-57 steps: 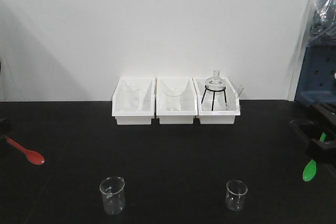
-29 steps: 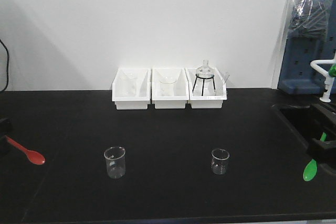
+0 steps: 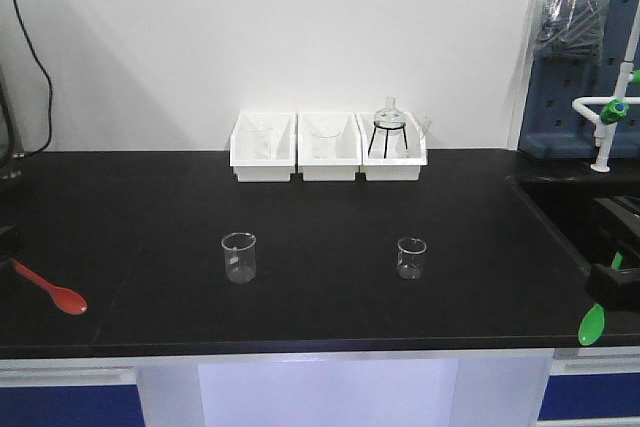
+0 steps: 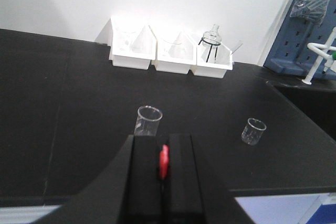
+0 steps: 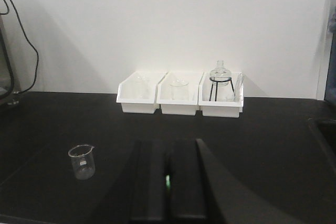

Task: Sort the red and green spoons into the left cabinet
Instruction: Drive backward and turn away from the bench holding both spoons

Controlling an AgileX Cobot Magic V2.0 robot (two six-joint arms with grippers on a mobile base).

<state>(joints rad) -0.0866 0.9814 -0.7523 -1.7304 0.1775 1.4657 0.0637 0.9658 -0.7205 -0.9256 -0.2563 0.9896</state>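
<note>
- The left gripper [image 4: 163,145] has its black fingers pressed together on the red spoon [image 4: 164,162], pinching it by the handle.
- In the front view, the red bowl juts out low at the left edge, over the black table [image 3: 320,207].
- The right gripper [image 5: 167,150] pinches the green spoon [image 5: 168,182], whose bowl hangs at the table's right edge.
- The left beaker [image 3: 239,256] and right beaker [image 3: 411,257] stand well apart mid-table.
- Three white bins [image 3: 328,147] sit by the wall.

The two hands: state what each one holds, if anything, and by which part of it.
The left hand clamps the red spoon by its handle. The right hand clamps the green spoon by its handle.
</note>
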